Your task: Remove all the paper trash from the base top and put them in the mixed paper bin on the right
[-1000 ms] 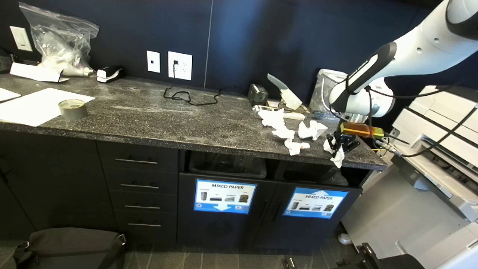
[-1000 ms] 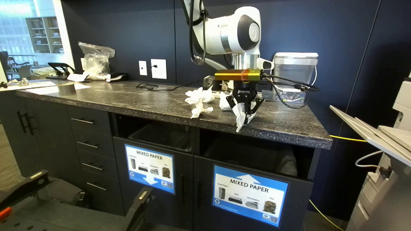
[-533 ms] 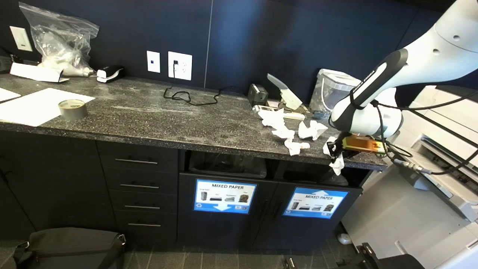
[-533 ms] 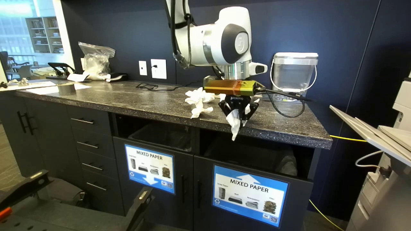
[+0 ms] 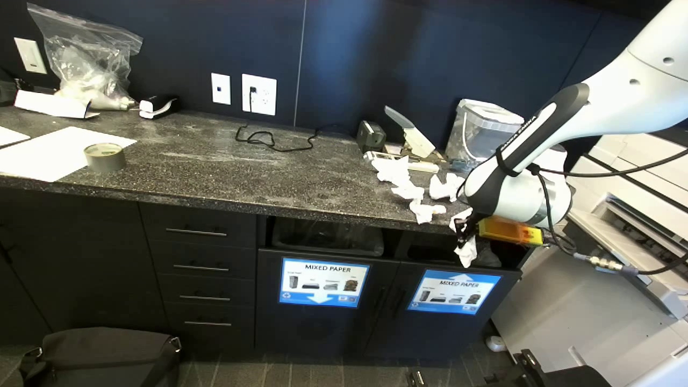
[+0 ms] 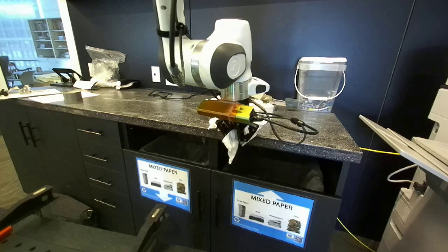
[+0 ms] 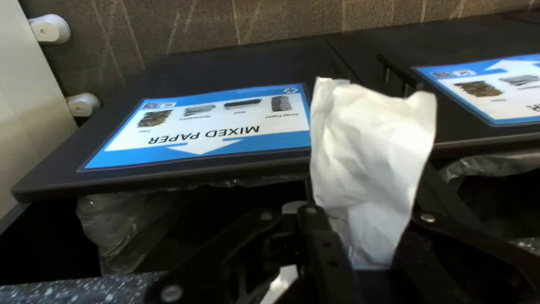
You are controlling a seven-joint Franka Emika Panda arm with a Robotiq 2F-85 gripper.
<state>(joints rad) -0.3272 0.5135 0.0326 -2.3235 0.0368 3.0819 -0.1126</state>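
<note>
My gripper (image 5: 463, 236) is shut on a crumpled white paper (image 5: 467, 252) that hangs down past the counter's front edge. In an exterior view the gripper (image 6: 241, 138) and its paper (image 6: 231, 145) are in front of the edge, near the left end of the right bin opening. In the wrist view the paper (image 7: 371, 152) sticks out between the fingers. Several other crumpled papers (image 5: 395, 171) lie on the counter (image 5: 242, 177), with a separate piece (image 5: 444, 188) beside them. The right mixed paper bin (image 6: 315, 180) is a dark opening with a clear liner, above a sign (image 6: 273, 213).
A left mixed paper bin (image 6: 178, 148) sits beside the right one. A stapler (image 5: 414, 137) and a clear bucket (image 5: 478, 134) stand behind the papers. A printer (image 5: 586, 269) stands right of the counter. A tape roll (image 5: 105, 157) is at the far left.
My gripper has moved forward over the counter's front edge and lower, carrying the paper. It has also shifted left in both exterior views. The other papers have not moved.
</note>
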